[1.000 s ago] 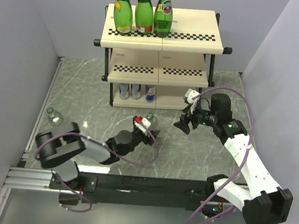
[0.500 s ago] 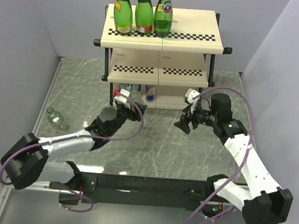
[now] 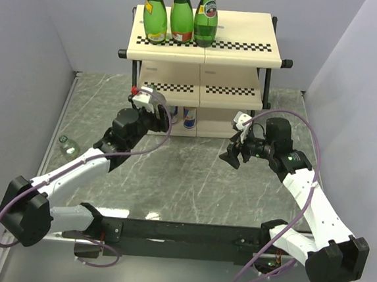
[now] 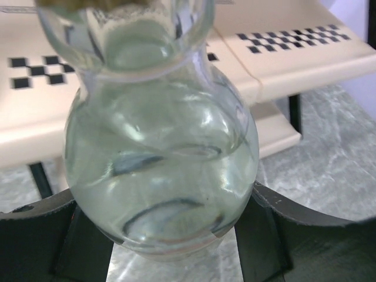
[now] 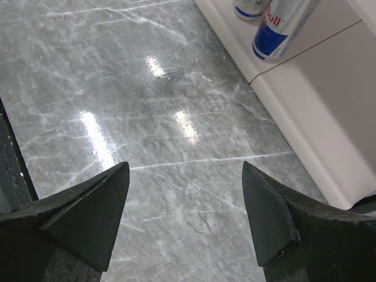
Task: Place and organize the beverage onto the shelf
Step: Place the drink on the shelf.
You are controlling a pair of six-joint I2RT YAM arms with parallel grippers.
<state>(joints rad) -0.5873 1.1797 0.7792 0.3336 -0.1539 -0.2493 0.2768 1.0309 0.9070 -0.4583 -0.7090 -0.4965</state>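
The shelf (image 3: 242, 50) stands at the back centre of the table. Three green bottles (image 3: 181, 15) stand on the left of its top tier. Several cans (image 3: 189, 118) stand on its bottom tier. My left gripper (image 3: 152, 106) is shut on a clear glass bottle (image 4: 158, 164), held just in front of the left part of the middle tier (image 4: 282, 53). The bottle fills the left wrist view between the black fingers (image 4: 276, 235). My right gripper (image 3: 231, 156) is open and empty over the table, right of the shelf's front; its jaws (image 5: 185, 217) stand wide apart.
A second clear glass bottle (image 3: 69, 146) stands on the marble table at the left. A Red Bull can (image 5: 279, 26) on the bottom board (image 5: 329, 100) shows in the right wrist view. Grey walls close in both sides.
My left arm has swung from the table's middle leftwards and up to the shelf's left front, carrying the clear bottle. The right arm has not moved.
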